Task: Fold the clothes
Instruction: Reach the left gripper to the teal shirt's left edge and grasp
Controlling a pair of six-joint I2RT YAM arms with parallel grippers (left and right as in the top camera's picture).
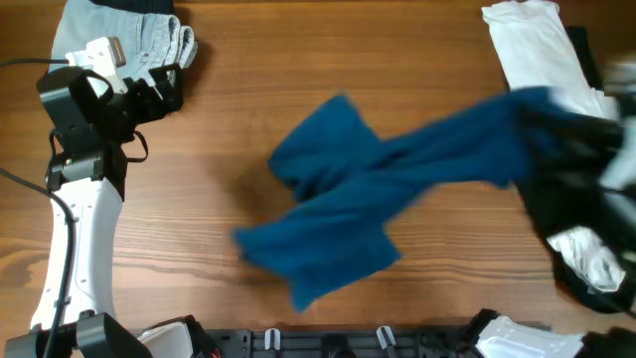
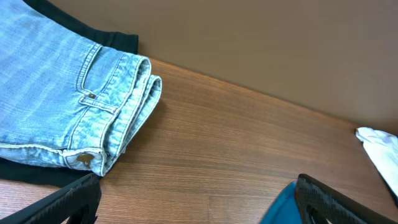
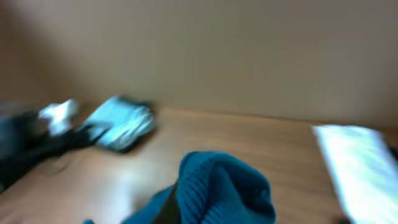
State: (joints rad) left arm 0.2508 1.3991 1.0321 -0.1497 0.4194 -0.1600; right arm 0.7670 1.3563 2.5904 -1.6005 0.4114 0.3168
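The dark-blue shirt (image 1: 348, 199) lies crumpled on the wooden table, stretched from the middle up toward the right. My right gripper (image 1: 537, 111) is blurred at the right edge and shut on the shirt's raised end. In the right wrist view a ribbed fold of the shirt (image 3: 227, 190) bulges out of the right gripper (image 3: 211, 211) and hides its fingers. My left gripper (image 1: 164, 88) hovers at the far left, open and holding nothing. In the left wrist view the left gripper (image 2: 196, 208) spans bare wood, with a corner of the shirt (image 2: 283, 208) by its right finger.
Folded pale-blue jeans (image 1: 149, 40) (image 2: 56, 106) rest on a dark cloth (image 2: 118, 40) at the back left, just beyond my left gripper. A white garment (image 1: 537, 50) (image 2: 382, 149) (image 3: 360, 162) lies at the back right. More white and black cloth (image 1: 591, 259) sits at the right edge.
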